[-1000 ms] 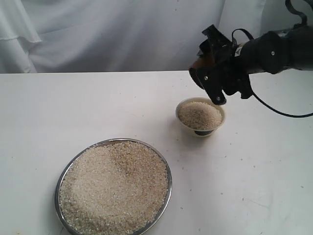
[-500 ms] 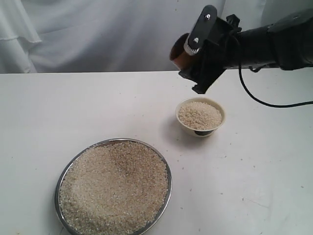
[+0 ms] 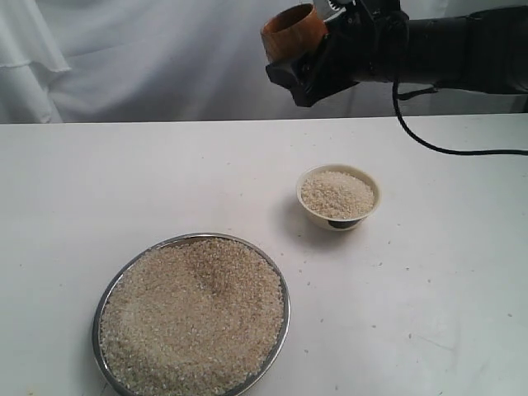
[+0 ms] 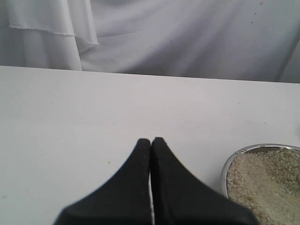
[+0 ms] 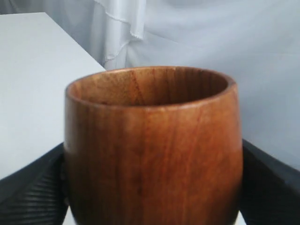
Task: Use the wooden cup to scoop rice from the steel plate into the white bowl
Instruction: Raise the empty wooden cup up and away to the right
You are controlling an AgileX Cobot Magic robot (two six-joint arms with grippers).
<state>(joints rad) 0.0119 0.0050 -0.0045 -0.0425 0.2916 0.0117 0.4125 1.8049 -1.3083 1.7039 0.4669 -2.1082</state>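
The steel plate (image 3: 284,290) lies at the front left, heaped with rice (image 3: 194,313); its rim (image 4: 227,165) also shows in the left wrist view. The white bowl (image 3: 313,208) stands right of centre, filled with rice (image 3: 337,193). High above the table, left of the bowl, my right gripper (image 3: 299,58) is shut on the wooden cup (image 3: 293,31), which is upright with its mouth up. The cup (image 5: 154,150) fills the right wrist view between both black fingers (image 5: 33,187); what is inside it is hidden. My left gripper (image 4: 151,140) is shut and empty over bare table, beside the plate.
The white table (image 3: 124,181) is backed by a white curtain (image 3: 165,58). A black cable (image 3: 445,148) hangs from the right arm over the table's back right. Stray grains lie around the bowl and plate.
The right arm has risen and swung left from over the bowl, and the cup has turned from tipped down to upright. The left gripper's earlier state is not shown.
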